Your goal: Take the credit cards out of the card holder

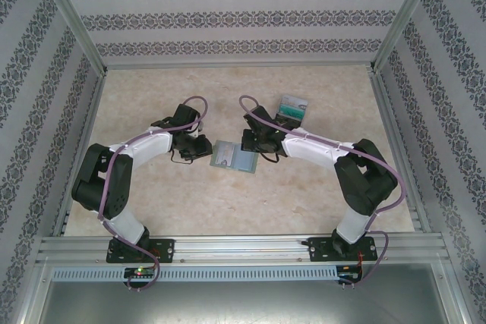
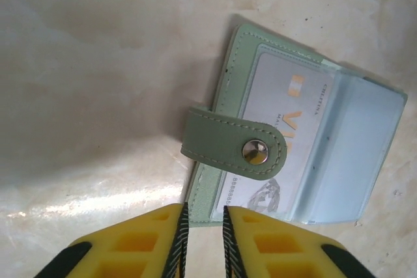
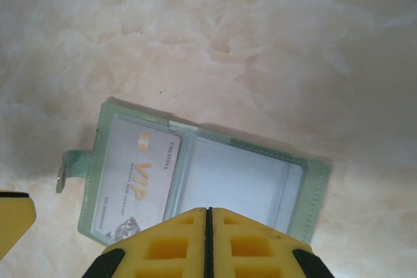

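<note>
The pale green card holder (image 1: 234,157) lies open and flat on the table between my two grippers. Its left clear pocket holds a silvery card with orange VIP print (image 2: 280,102) (image 3: 137,174). The snap strap (image 2: 228,141) sticks up from the holder's left edge. My left gripper (image 2: 204,208) (image 1: 206,149) has its jaws a narrow gap apart, with the holder's (image 2: 244,50) near corner showing between the tips. My right gripper (image 3: 207,209) (image 1: 253,153) is shut, with its tips over the empty right pocket of the holder (image 3: 313,187). Green-teal credit cards (image 1: 292,108) lie on the table behind the right gripper.
The beige marbled table (image 1: 228,210) is enclosed by patterned walls and a metal frame (image 1: 228,248). One yellow finger of the left gripper (image 3: 13,219) shows at the lower left of the right wrist view. Open tabletop lies in front of the holder and toward the back left.
</note>
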You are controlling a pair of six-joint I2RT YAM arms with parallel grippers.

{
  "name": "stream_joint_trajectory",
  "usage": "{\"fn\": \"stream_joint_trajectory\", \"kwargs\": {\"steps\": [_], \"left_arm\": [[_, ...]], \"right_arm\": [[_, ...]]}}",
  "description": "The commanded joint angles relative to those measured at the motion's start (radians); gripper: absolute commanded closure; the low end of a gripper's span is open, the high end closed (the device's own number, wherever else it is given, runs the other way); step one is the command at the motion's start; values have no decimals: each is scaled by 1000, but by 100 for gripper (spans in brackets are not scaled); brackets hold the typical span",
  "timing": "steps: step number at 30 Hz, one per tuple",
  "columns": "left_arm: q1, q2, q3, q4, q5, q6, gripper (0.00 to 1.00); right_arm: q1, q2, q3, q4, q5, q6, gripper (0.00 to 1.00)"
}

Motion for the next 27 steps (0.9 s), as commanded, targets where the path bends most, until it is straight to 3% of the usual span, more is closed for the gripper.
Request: {"fn": "stream_joint_trajectory", "kwargs": {"steps": [1, 16, 27], "left_arm": [[15, 23, -11, -14, -12, 9, 86], [12, 73, -19, 69, 122, 10, 90], [-2, 123, 13, 85, 139, 3, 89]], "right_arm": [[23, 25, 31, -12, -23, 11, 100], [61, 90, 77, -8, -51, 31, 100], [64, 131, 89, 29, -127, 54, 100]]}}
